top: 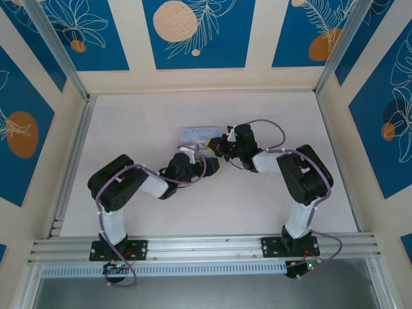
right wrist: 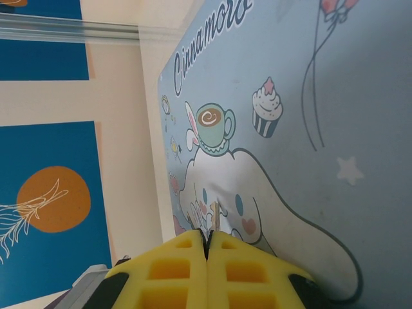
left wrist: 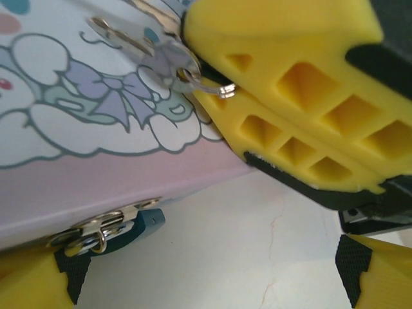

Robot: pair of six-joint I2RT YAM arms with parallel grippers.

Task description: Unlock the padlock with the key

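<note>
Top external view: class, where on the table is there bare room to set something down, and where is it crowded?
Free table: the left side between the left rail and the tin; the right side between the right arm and the wall; the near strip between the arm bases. Crowded: the tin's near edge, where the left gripper and right gripper meet.

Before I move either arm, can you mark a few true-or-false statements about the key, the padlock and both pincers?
The right pincer is shut on the key. True.
The left pincer is shut. False: it stands wide open, holding nothing.
The key is in the padlock. False: they are apart, with the key up near the hasp on the tin.
The padlock sits at the tin's edge. True.
</note>
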